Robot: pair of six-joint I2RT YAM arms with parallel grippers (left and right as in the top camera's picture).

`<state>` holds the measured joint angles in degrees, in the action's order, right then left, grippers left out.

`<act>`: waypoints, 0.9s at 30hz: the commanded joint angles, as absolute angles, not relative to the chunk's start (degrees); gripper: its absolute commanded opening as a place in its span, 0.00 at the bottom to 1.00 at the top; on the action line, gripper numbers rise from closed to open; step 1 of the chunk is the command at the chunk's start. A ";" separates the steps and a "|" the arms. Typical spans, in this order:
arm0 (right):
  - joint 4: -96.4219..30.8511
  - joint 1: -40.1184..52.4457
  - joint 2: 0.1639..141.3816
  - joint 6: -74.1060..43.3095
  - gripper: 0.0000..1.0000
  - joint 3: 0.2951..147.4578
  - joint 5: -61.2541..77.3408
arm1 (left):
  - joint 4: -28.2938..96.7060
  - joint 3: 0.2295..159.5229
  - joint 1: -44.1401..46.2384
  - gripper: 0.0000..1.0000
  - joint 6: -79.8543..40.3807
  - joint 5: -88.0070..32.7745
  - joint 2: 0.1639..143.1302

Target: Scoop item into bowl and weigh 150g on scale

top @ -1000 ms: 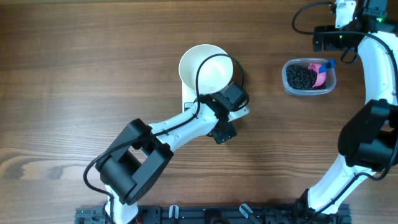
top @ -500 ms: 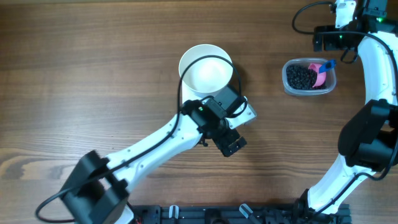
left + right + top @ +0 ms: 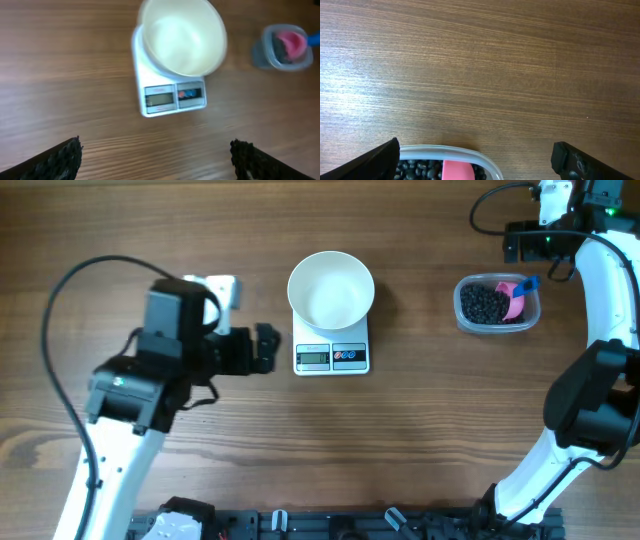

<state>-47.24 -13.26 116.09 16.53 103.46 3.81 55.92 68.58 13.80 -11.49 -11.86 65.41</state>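
I see empty bowl [image 3: 331,288] on scale [image 3: 331,358]; beans [image 3: 482,304] unscooped in tub [image 3: 497,328]. Left gripper [image 3: 155,159], right gripper [image 3: 476,159] spread, empty.

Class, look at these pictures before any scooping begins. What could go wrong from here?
1. The bowl is about as wide as the scale and overhangs it, so a nudge might shift or tip it.
2. The beans must cross the gap from the tub, and round pieces could roll off the small scoop.
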 commanded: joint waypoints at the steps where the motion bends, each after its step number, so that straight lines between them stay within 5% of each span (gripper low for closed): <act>1: -47.16 -13.13 115.39 16.43 1.00 104.57 4.03 | 62.35 68.36 9.87 1.00 -12.45 -10.52 65.58; 27: -47.16 -13.13 115.39 16.43 1.00 104.57 4.03 | 59.24 68.36 9.85 1.00 -12.45 -10.41 65.69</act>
